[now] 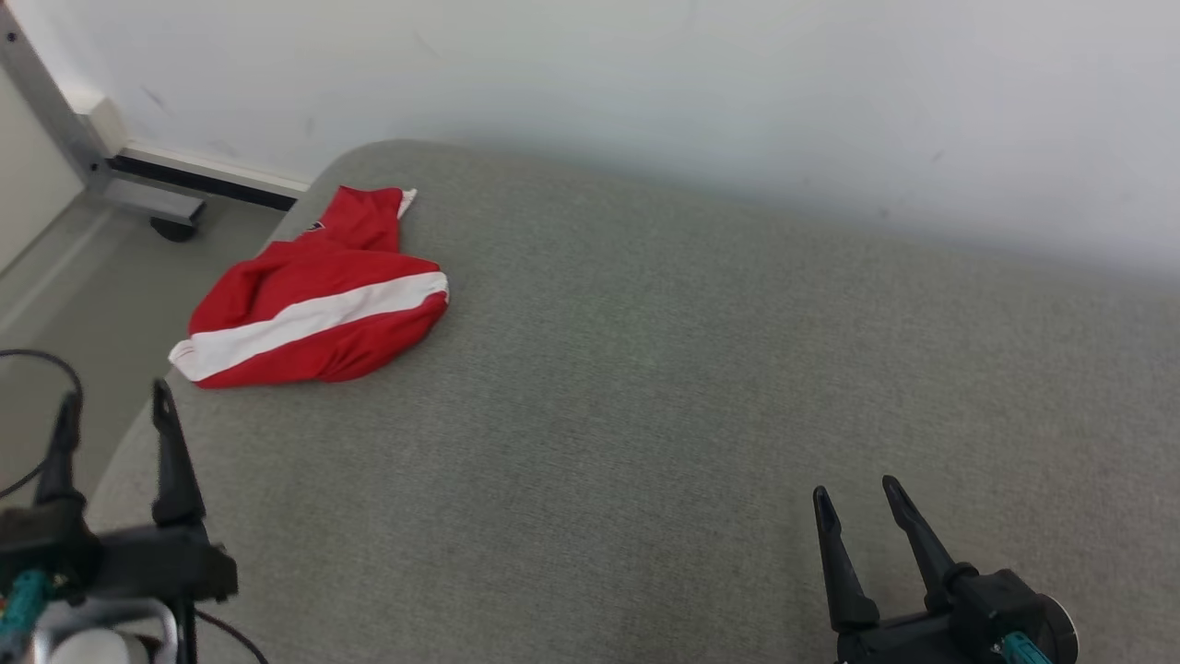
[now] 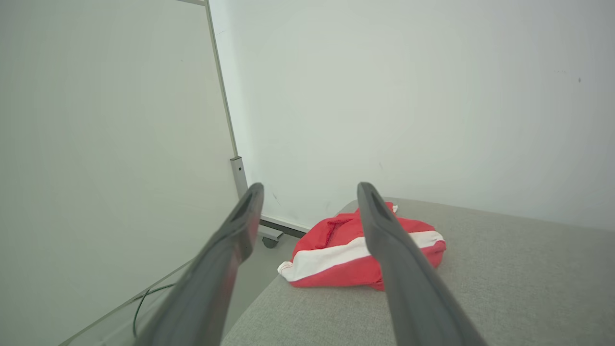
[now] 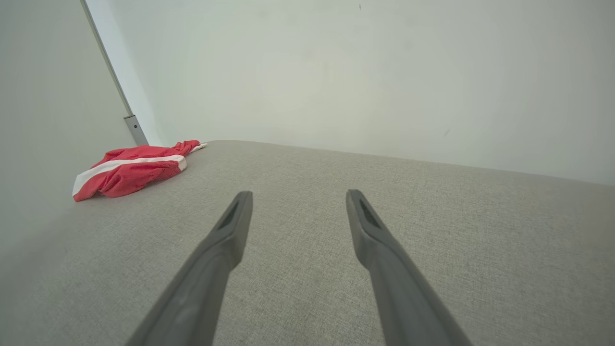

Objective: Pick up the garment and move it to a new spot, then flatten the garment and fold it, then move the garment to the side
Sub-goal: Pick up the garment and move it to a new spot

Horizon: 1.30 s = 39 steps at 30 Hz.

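A red garment [image 1: 313, 295] with a white stripe lies bunched at the far left corner of the grey upholstered surface [image 1: 645, 415]. My left gripper [image 1: 115, 398] stands open at the lower left, just off the surface's left edge and short of the garment, with nothing between its fingers. The left wrist view looks past those fingers at the garment [image 2: 336, 254], its right finger [image 2: 384, 230] crossing in front of the cloth. My right gripper [image 1: 855, 489] is open at the lower right, far from the garment [image 3: 129, 170], above bare fabric.
A pale wall [image 1: 737, 111] runs behind the surface. To the left stands a whiteboard panel on a metal frame with a caster [image 1: 173, 227], over grey floor [image 1: 83, 304]. A black cable [image 1: 37, 369] loops near my left arm. The surface's left edge curves down beside the garment.
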### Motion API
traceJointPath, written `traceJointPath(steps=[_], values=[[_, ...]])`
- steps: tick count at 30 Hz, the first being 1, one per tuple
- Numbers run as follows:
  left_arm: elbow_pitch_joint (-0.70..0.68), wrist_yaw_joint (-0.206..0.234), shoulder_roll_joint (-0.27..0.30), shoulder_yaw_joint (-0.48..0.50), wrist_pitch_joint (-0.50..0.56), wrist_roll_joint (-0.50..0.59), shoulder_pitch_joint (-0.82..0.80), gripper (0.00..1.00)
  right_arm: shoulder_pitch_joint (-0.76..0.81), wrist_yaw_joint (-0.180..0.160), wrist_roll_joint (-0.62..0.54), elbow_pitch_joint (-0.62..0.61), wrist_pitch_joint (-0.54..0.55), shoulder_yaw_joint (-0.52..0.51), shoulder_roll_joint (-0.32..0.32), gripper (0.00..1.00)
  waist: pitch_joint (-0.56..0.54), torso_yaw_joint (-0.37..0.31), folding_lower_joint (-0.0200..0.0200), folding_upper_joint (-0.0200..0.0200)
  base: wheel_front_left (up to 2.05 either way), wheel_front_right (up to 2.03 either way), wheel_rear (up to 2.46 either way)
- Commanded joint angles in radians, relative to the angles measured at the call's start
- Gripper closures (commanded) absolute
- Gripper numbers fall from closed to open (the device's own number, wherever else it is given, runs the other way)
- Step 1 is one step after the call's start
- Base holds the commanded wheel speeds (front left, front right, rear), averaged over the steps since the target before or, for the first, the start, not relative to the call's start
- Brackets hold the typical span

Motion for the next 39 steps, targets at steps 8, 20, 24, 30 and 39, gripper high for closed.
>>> traceJointPath(steps=[8, 20, 24, 30, 39], values=[[0.130, -0.025, 0.067, 0.066, -0.003, -0.043, -0.270, 0.00, -0.080, -0.003, -0.015, -0.025, 0.000, 0.012, 0.000, 0.00, 0.193, -0.191, 0.0000, -0.0001, 0.00, 0.00, 0.00], [0.487, -0.055, 0.221, 0.099, 0.001, -0.102, -0.544, 0.00, -0.179, -0.003, -0.001, -0.093, 0.000, 0.036, 0.000, 0.00, 0.311, -0.318, 0.0000, -0.0001, 0.00, 0.00, 0.00], [0.610, -0.059, 0.272, 0.105, 0.041, -0.146, -0.615, 0.00, -0.189, -0.003, -0.003, -0.116, 0.000, 0.033, 0.001, 0.00, 0.341, -0.343, 0.0000, -0.0001, 0.00, 0.00, 0.00], [0.772, -0.062, 0.322, 0.082, 0.170, -0.200, -0.683, 0.00, -0.198, -0.003, -0.019, -0.141, 0.000, 0.029, 0.001, 0.00, 0.371, -0.358, 0.0000, -0.0001, 0.00, 0.00, 0.00], [0.918, -0.062, 0.358, 0.062, 0.373, -0.291, -0.723, 0.00, -0.208, -0.003, -0.034, -0.161, 0.000, 0.033, 0.001, 0.00, 0.380, -0.366, 0.0000, -0.0001, 0.00, 0.00, 0.00]])
